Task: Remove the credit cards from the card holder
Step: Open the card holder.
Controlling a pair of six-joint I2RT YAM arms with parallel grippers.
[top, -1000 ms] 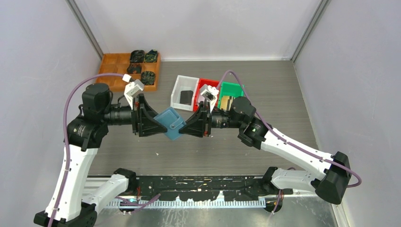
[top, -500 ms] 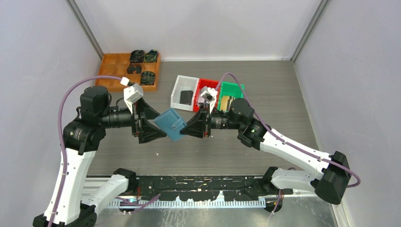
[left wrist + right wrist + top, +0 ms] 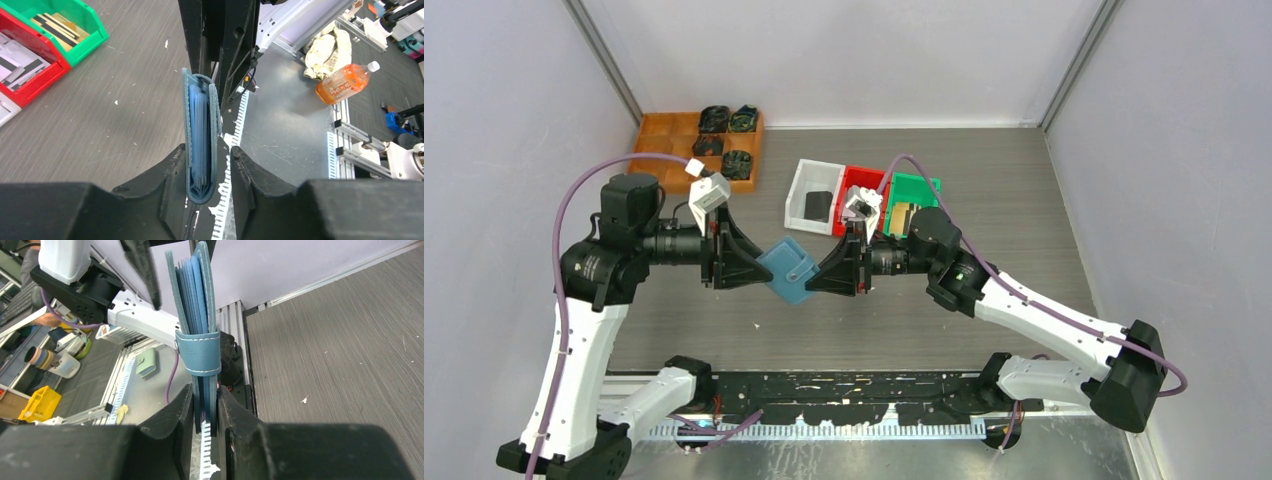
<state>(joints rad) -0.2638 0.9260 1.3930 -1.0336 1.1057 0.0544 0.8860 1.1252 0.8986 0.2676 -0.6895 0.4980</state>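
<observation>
While the card holder (image 3: 787, 272) is hanging in the air over the middle of the desk (image 3: 1024, 200), somewhat nearer the near edge than the far one, both arms are reaching in on it from opposite sides. The right fingers (image 3: 180, 410) are pinching narrow on one corner of it and are holding it with a broad face up. The left fingers (image 3: 167, 185) are sitting narrow around the opposite corner, with one finger touching it and a thin gap showing at the other, so I cannot tell whether they are actually gripping.

The strap (image 3: 198, 352) is wrapping around the holder's body and is keeping it closed. Only blue leaves are showing between its covers; no card edge is showing there.

Farther back, toward the far edge, three bins are standing side by side. The white bin (image 3: 796, 195) is holding something dark and the red bin (image 3: 856, 172) is holding pale cards. In the green bin (image 3: 914, 180), tan credit cards (image 3: 902, 215) with dark stripes are lying flat. In the far-left corner a wooden tray (image 3: 659, 150) is carrying several dark items (image 3: 724, 120).

Judging from this, some cards are already lying sorted, but this holder is not yet opened. Undoing the strap, spreading the covers and drawing out whatever is inside are all remaining.
</observation>
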